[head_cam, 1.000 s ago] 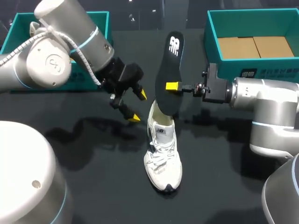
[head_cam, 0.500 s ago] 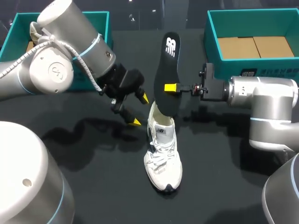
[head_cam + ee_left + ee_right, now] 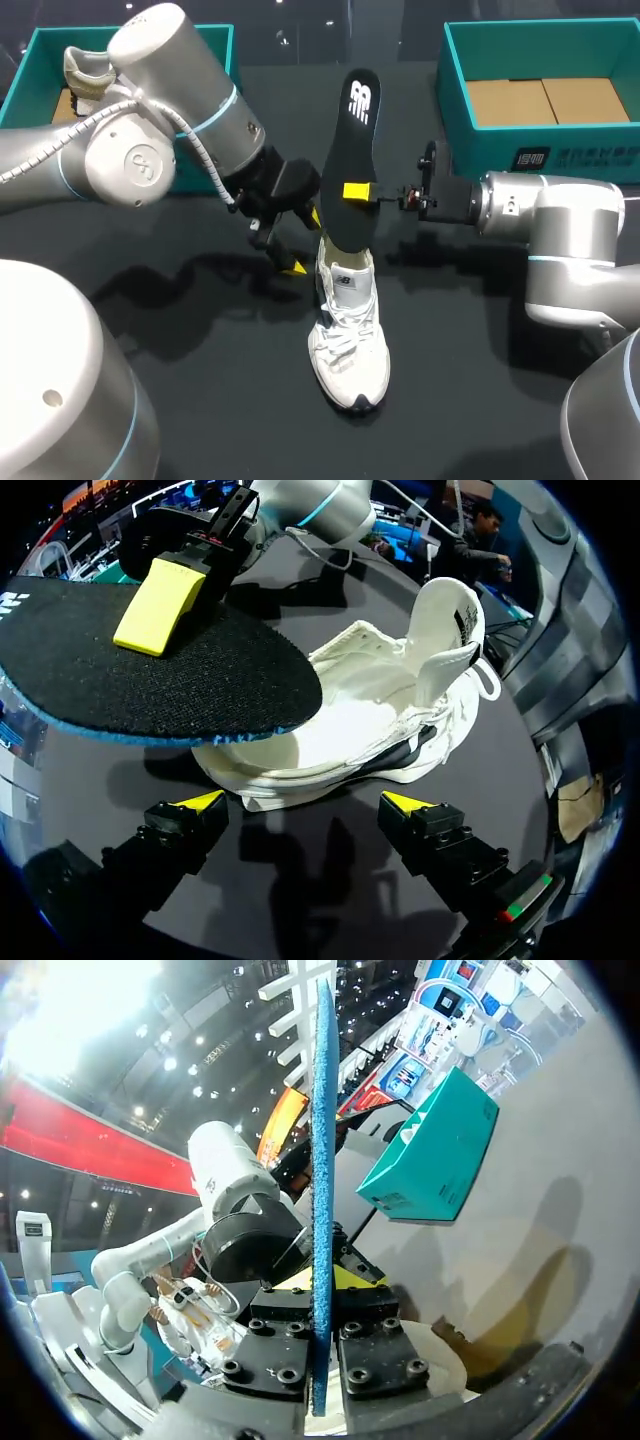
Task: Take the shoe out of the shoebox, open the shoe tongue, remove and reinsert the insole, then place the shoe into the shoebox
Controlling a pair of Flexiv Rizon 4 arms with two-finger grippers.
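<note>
Far left, at the back of the desk [image 3: 200,330]: a teal shoebox [image 3: 30,60] with a pale second shoe [image 3: 85,72] inside it. The left arm comes in from that side. The left pincer [image 3: 305,241] hangs low just beside the white shoe [image 3: 348,330], fingers apart, nothing between them.

Middle: the white shoe sits sole-down on the dark desk, toe toward the robot, tongue standing up, mouth wide open. The black insole [image 3: 352,150] is held at a slant over the heel opening. Its lower end is at or in the shoe's mouth, can't tell which.

The right pincer [image 3: 358,191] is clamped on the insole at mid-length, one yellow tip flat on its face.

Far right: a right-hand shoebox [image 3: 455,90], also teal, with brown card inside.
</note>
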